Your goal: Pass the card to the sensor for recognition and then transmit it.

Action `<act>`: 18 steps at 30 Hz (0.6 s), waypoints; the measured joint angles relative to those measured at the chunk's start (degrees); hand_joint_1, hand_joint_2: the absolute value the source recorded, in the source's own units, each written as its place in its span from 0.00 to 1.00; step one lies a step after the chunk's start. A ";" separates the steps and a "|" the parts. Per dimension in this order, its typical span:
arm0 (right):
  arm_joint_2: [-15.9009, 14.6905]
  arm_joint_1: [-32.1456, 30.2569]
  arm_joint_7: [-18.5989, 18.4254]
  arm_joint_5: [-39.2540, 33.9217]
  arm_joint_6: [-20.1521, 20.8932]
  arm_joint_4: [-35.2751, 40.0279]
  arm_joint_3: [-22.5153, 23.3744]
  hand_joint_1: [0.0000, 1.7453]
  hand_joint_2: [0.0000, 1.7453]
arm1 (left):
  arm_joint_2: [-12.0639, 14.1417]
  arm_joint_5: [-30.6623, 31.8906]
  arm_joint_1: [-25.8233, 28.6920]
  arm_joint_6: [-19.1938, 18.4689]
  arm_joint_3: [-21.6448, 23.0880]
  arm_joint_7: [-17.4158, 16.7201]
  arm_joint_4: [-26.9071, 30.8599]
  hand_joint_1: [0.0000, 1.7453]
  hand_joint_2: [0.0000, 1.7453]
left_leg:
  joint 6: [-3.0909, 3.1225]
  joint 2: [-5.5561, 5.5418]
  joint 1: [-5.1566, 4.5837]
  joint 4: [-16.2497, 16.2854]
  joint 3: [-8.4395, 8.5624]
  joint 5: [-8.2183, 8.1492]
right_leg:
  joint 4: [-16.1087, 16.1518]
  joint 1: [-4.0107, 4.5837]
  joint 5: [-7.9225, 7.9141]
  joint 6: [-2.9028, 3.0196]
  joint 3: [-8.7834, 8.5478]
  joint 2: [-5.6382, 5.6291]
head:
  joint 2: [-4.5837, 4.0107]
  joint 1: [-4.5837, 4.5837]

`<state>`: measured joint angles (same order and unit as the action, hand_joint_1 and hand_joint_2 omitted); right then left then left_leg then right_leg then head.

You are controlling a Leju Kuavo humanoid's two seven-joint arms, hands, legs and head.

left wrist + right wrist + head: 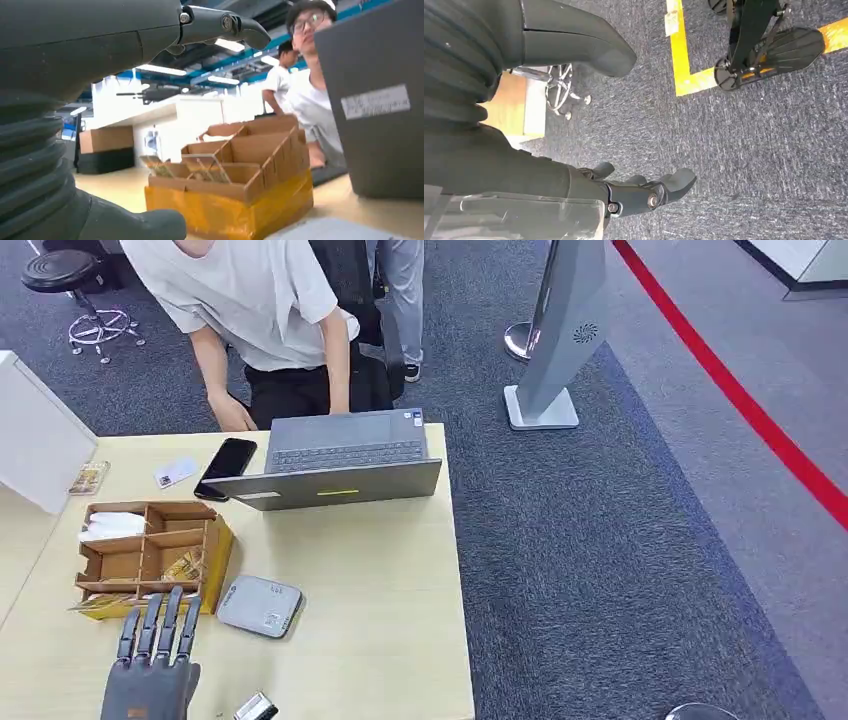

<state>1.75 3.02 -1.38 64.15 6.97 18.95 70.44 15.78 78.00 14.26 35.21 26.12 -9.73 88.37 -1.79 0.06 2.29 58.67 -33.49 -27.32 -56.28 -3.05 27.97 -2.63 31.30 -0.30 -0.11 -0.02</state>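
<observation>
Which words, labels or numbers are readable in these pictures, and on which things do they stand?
None can be read.
Laptop: white label on its lid, print blurred.
Laptop's corner sticker: too small.
Grey sensor: marks too small.
Card: nothing readable.

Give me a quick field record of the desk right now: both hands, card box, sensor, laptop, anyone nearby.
left hand: over the table's near edge, fingers extended and apart, holding nothing, tips at the box
right hand: hanging over carpet, fingers apart, empty
cardboard box: divided into compartments, cards inside
sensor: flat grey device, right of the box
laptop: open, screen facing away from the robot
phone: left of laptop
person: behind the table, leaning on it
</observation>
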 joint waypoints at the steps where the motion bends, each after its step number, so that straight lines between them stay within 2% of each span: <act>1: -0.04 0.00 0.00 0.00 0.04 0.00 0.00 0.00 1.00 | 0.20 -0.52 -0.17 -0.43 -0.02 0.24 -0.02 0.00 1.00 | 0.00 0.00 0.00 0.00 0.00 0.00 | 0.00 0.00 0.00 0.00 -0.01 0.00 | 0.00 -0.02; 4: -0.18 0.03 0.00 0.29 -0.13 0.00 -0.02 0.00 1.00 | 0.46 -1.59 -0.55 -1.86 -0.42 1.01 -0.09 0.00 1.00 | 0.00 0.00 0.00 0.00 0.00 0.00 | 0.00 0.00 0.00 0.00 -0.02 0.00 | 0.00 0.00; 12: -0.35 0.75 -0.26 1.60 -0.48 -0.26 -0.46 0.00 1.00 | 0.26 -4.30 -2.81 -8.09 -5.84 3.61 -3.11 0.00 1.00 | 0.00 0.00 0.01 0.00 0.01 0.01 | -0.01 0.01 -0.01 0.00 -0.02 0.00 | 0.00 0.00; 18: -0.37 1.64 -0.79 1.90 -0.92 -0.59 -1.09 0.00 1.00 | -0.09 -4.83 -3.72 -9.40 -9.05 4.48 -5.47 0.00 1.00 | 0.00 0.00 0.00 0.00 0.00 0.01 | 0.00 0.00 -0.01 0.00 -0.02 -0.01 | 0.00 0.00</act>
<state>1.38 4.66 -2.16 66.05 6.05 18.36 69.35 15.69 73.18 10.54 25.81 17.07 -5.25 82.90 -1.79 0.06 2.29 58.68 -33.48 -27.31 -56.28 -3.05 27.96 -2.62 31.28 -0.31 -0.11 -0.02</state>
